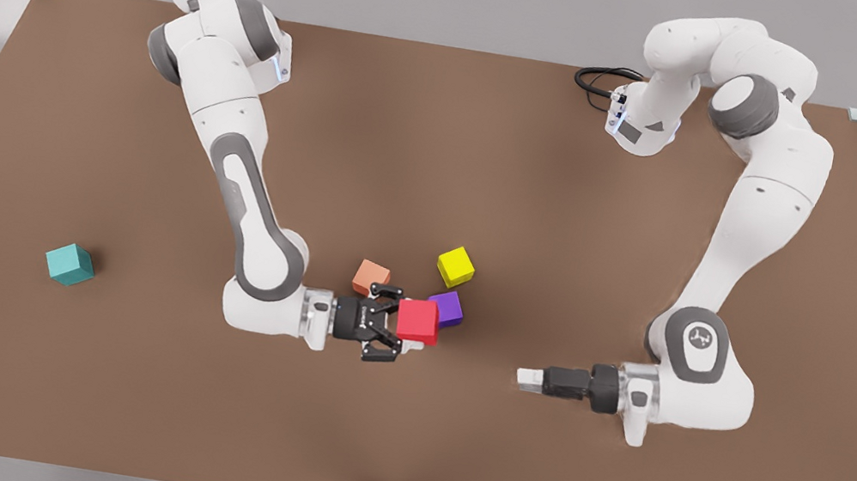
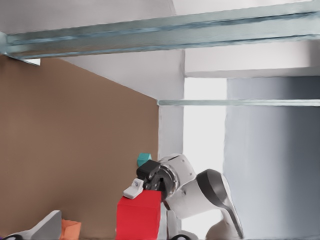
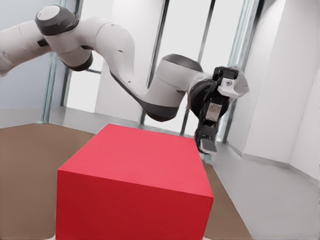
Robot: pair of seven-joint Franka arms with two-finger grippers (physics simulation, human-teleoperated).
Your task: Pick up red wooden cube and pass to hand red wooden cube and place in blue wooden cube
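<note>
- My right tool (image 1: 399,325) is the one on the front view's left, lying level over the brown worktop (image 1: 495,156) and pointing at my other arm.
- It is clamped on the red wooden cube (image 1: 418,320). The black fingers (image 1: 385,294) are spread wide to the cube's width, one on each side.
- In the right wrist view the red wooden cube (image 3: 135,185) sits right in front of this tool's camera, with the worktop below it.
- My left tool (image 1: 526,376) is on the front view's right, also level, and faces the right tool across a bare stretch of worktop. It is near the red wooden cube but clearly apart from it.
- I cannot tell how far my left tool is open, and it has hold of nothing.
- The blue wooden cube (image 1: 69,264) rests on the worktop well behind my right tool, past that arm's wrist and far from both tools.
- A salmon-orange cube (image 1: 370,277) lies just beside my right tool, on its far side.
- A purple cube (image 1: 449,308) sits just beyond the red wooden cube, and I cannot tell whether they touch.
- A yellow cube (image 1: 455,266) is a little farther off, past the purple one.
</note>
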